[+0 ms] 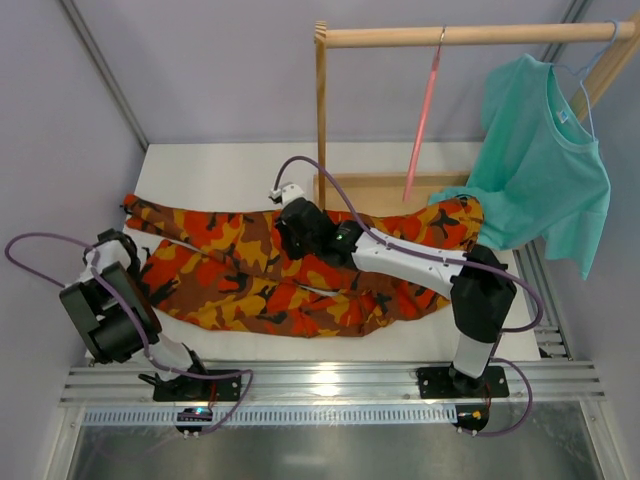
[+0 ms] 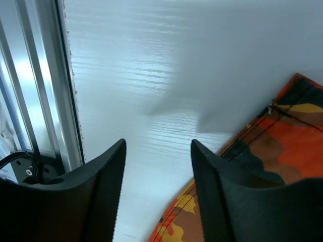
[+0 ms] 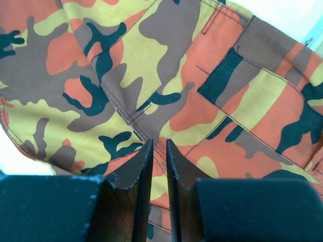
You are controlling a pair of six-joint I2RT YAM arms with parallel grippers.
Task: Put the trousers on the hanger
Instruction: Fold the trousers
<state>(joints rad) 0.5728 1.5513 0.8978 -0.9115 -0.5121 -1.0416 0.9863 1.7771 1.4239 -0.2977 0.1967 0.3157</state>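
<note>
Top external view, from the left: the left arm is folded over the near-left part of the white table, its wrist just beside the leg end of the trousers. The trousers lie flat and sideways across the table. They are woven cloth in orange, red, brown and black camouflage, with leg ends to the left and the waist to the right.

In the left wrist view, the left gripper stands open, its two black tapered fingers well apart with only bare table between their tips. The table surface there is white with fine parallel ridges. A ribbed aluminium rail runs to the left of the fingers. A stitched hem of the trousers lies beside and under the right-hand finger.

The right gripper is over the middle of the trousers, near a dark seam and left of a sewn patch pocket. Its fingers are drawn almost together, leaving a narrow slit. Whether they pinch any cloth cannot be told.

Beyond and to the right of that gripper stands a wooden rack with a round top bar and a shallow wooden base. On the bar hangs the hanger, thin and pink-coral, seen edge-on, with nothing on it. Farther right, a teal T-shirt hangs on a thin light-blue hanger, its hem draped near the trousers' waist.
</note>
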